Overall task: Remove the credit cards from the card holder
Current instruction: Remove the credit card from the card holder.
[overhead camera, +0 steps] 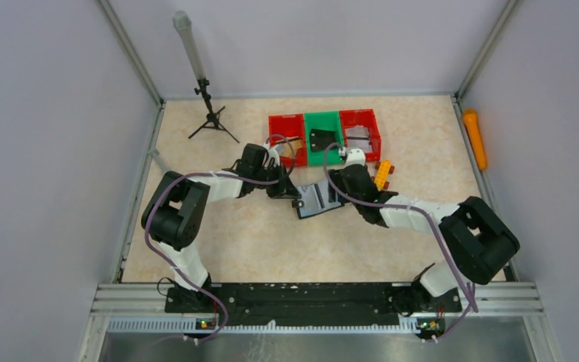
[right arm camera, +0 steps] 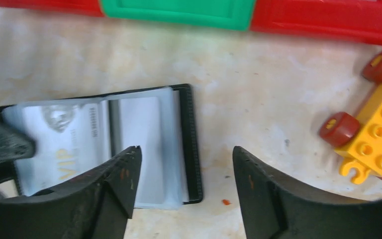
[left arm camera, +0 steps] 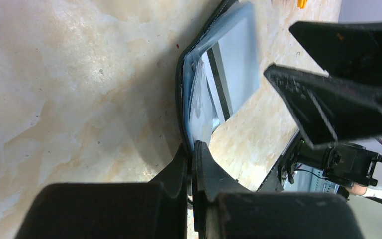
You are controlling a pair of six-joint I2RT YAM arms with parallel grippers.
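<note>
Black card holder (overhead camera: 318, 200) lies open on the beige table (overhead camera: 234, 241). My left gripper (left arm camera: 193, 149) pinches its near edge, jaws closed. My right gripper (right arm camera: 185, 152) hangs over the opposite edge, jaws wide, holding nothing. VIP card (right arm camera: 59, 144) sits in its sleeve.

Pale marbled desk (overhead camera: 234, 241) carrying few things. Black card holder (overhead camera: 318, 199) lying open near middle, pale inside showing. Left red bin (overhead camera: 286, 128), green bin (overhead camera: 323, 136), right red bin (overhead camera: 360, 132) sitting side by side toward far edge. Yellow toy car (overhead camera: 382, 174) resting near right red bin. Small tripod (overhead camera: 212, 121) standing far left.
</note>
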